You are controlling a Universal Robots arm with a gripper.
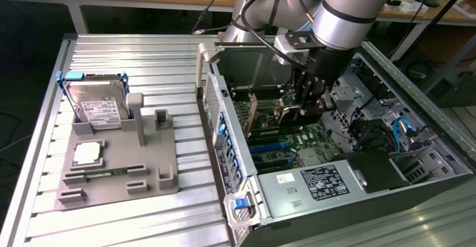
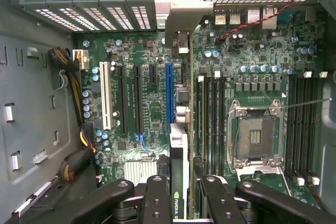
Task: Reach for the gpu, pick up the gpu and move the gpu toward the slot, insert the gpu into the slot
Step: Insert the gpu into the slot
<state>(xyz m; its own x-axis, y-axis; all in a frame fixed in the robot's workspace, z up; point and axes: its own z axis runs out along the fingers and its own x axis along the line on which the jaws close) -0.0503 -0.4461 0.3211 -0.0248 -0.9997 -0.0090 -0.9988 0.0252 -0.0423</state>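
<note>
Aluminium table [image 1: 134, 52]: open computer case [image 1: 357, 219] lies on it at the exterior view's right, side panel off, motherboard [image 2: 147, 108] exposed.

Arm [image 1: 349, 7] enters from the far side and reaches down into the case.

Grey fixture [image 1: 119, 169] sits on the table at the exterior view's left, well apart from the case. A hard drive [image 1: 97, 105] stands upright in the fixture's far end.

The gpu [image 2: 178, 145] is inside the case, edge-on to the wrist camera and upright over the motherboard. It runs parallel to the expansion slots, just beside the blue slot [image 2: 169, 93] on the side of the processor socket [image 2: 257, 137]. Cannot tell whether its lower edge touches the board.

Gripper [image 2: 184, 182]: jaws narrow, clamped on the gpu from both faces, with the card's near end between the fingers [image 2: 157, 192].
</note>
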